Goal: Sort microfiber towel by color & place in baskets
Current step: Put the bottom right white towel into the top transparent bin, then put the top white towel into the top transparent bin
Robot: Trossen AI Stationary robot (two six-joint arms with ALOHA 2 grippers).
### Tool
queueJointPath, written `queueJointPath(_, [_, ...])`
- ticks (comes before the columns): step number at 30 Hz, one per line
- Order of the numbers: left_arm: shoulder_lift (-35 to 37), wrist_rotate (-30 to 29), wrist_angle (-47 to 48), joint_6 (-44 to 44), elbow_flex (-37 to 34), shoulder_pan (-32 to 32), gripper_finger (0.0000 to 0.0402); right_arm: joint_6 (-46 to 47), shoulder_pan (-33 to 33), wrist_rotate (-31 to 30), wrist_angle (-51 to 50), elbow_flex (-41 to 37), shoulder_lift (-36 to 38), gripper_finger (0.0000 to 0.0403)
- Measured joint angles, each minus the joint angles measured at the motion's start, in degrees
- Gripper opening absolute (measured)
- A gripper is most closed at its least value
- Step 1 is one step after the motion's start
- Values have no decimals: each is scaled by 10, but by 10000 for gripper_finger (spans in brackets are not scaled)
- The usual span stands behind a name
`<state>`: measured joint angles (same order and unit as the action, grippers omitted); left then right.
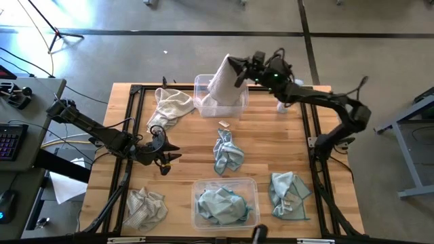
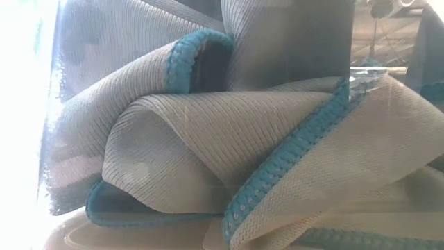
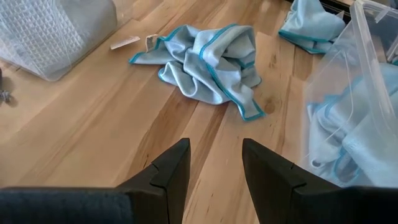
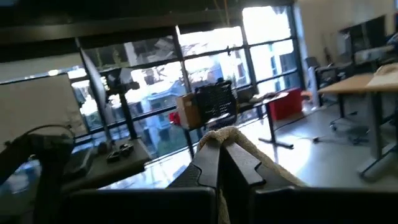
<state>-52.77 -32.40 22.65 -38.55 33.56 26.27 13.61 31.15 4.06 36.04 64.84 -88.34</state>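
Overhead, the right gripper (image 1: 237, 70), clamped on 1 beige towel (image 1: 222, 81) hanging into the far basket (image 1: 201, 87) below, could drape it over the rim.

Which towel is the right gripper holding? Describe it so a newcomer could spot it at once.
Start at the clear basket on the far edge of the wooden table. Directly above it the right gripper pinches a pale beige-grey towel by its top, letting it drape into that basket. It is the only towel hanging; all the others lie crumpled.
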Motion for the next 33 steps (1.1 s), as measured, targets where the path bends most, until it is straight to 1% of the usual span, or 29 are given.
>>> queueJointPath(4, [0, 0, 0, 23, 0, 0, 133, 28, 0, 24, -14, 0, -36, 0])
queueJointPath(7, [0, 0, 0, 40, 0, 0, 133, 41, 0, 33, -49, 0, -52, 0])
queueJointPath(14, [0, -1, -2, 46, 0, 0, 133, 10, 3, 24, -221, 0, -66, 0])
queueJointPath(19, [0, -6, -3, 26, 0, 0, 133, -18, 8, 26, -308, 0, -66, 6])
queueJointPath(23, [0, -6, -3, 1, 0, 0, 133, -20, 7, 30, -353, 0, -66, 41])
queueJointPath(28, [0, -6, -3, -7, 0, 0, 133, -19, 7, 30, -359, 0, -63, 101])
queueJointPath(30, [0, -6, -3, -17, 0, 0, 133, -21, 7, 29, -364, 0, -51, 121])
queueJointPath(33, [0, -6, -3, -28, 0, 0, 133, -22, 7, 29, -379, 0, -18, 139])
